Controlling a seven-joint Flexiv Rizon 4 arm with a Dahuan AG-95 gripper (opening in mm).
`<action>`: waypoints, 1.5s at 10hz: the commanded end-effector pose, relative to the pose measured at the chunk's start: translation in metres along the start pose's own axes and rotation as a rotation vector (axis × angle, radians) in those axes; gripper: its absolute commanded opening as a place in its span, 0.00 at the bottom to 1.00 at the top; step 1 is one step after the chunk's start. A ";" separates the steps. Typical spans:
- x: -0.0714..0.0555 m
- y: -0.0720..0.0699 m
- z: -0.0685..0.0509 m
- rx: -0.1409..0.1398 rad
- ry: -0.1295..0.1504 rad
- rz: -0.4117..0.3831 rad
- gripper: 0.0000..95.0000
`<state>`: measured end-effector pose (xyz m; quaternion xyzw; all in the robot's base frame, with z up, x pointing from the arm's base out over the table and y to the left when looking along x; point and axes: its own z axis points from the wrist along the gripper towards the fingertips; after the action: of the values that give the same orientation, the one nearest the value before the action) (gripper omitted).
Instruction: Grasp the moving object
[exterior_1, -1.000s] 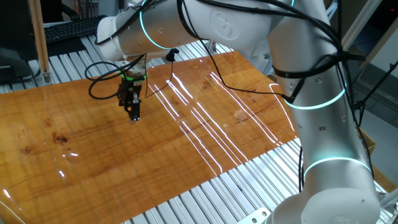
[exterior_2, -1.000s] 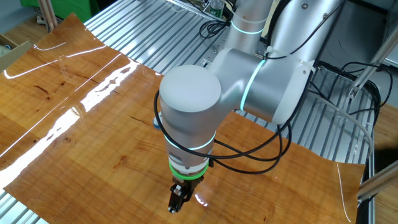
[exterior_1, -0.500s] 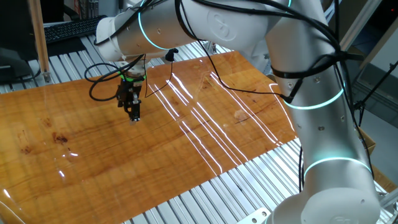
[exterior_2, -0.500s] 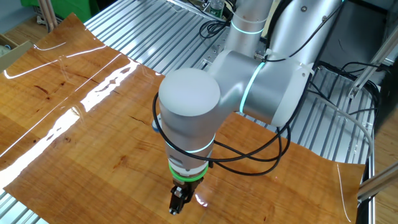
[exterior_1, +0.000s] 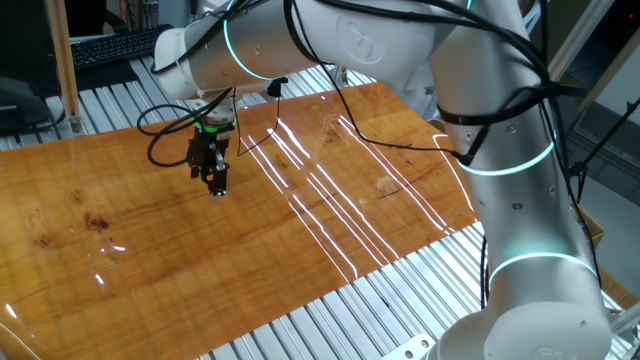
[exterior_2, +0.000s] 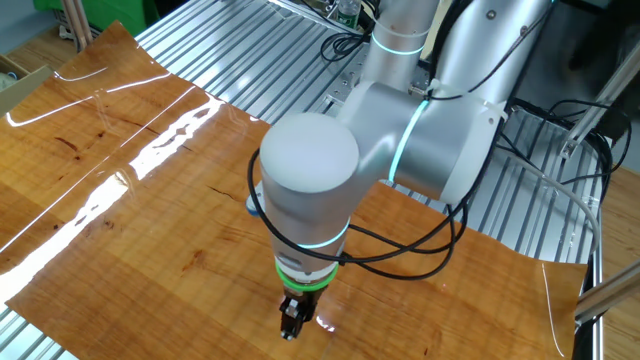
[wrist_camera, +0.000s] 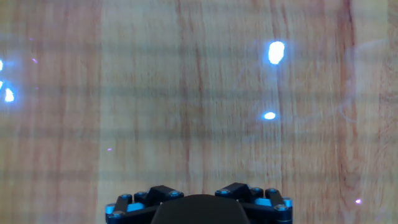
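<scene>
Toy figure, the small yellow-and-green thing the robot is meant to catch, is not visible in any of the three current views, so from where I stand I cannot say where it sits on the table (exterior_1: 120, 250). The gripper (exterior_1: 215, 186) hangs just above the glossy wooden tabletop, pointing straight down, and over the last second it has drifted only slightly: in one fixed view it has edged a little to the right, and in the other fixed view the gripper (exterior_2: 292, 328) and the big white wrist joint above it have shifted a touch toward the right and lower in the picture. My reading is that the arm is tracking or searching rather than closing in, and the grasp has not begun. The fingers are spread fairly wide, though they are small and dark in both fixed views, and the hand view shows only the blue-and-black base of the gripper (wrist_camera: 199, 205) at the bottom edge, with the fingertips cut off. That hand view otherwise shows blurred wood grain and a few bright light reflections, nothing toy-like. In the other fixed view the wrist joint hides part of the table, so the toy could be behind it or outside every frame.
</scene>
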<state>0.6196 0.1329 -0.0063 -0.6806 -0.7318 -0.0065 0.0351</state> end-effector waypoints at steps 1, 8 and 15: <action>0.000 -0.026 -0.007 -0.023 0.022 -0.001 0.80; -0.003 -0.089 -0.003 -0.029 -0.026 -0.042 0.80; -0.011 -0.115 0.001 -0.050 -0.020 -0.041 0.80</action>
<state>0.5068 0.1140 -0.0047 -0.6656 -0.7460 -0.0187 0.0120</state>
